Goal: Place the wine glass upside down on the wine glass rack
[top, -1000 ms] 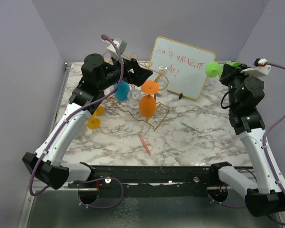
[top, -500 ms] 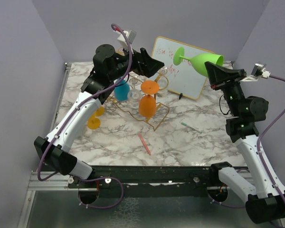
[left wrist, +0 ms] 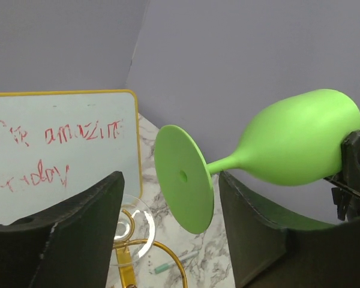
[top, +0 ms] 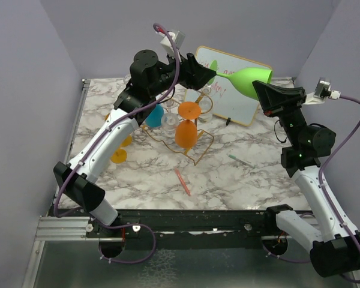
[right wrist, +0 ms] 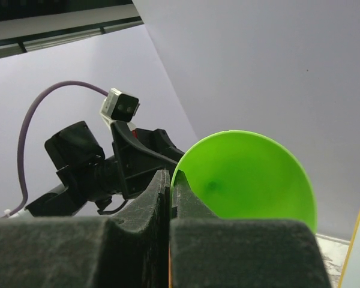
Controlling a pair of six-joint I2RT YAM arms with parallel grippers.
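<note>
The green glass (top: 243, 81) hangs on its side in mid-air, high above the back of the tabletop (top: 252, 180) and in front of the whiteboard (top: 243, 105), bowl to the right and foot to the left. The right claw (top: 259, 90) is pinched tight on the bowl's rim, one finger inside and one outside. The left claw (left wrist: 171, 177) stands open with the glass's foot between its fingers; the wrist view shows a gap on both sides, so it has hold of nothing. Below and to the left stands the gold rack (top: 199, 155), well apart from the green glass. An orange glass (top: 186, 131) hangs upside down on it, with a blue glass (top: 155, 114) behind. A pink pen (top: 182, 181) lies on the marble in front of the rack
</note>
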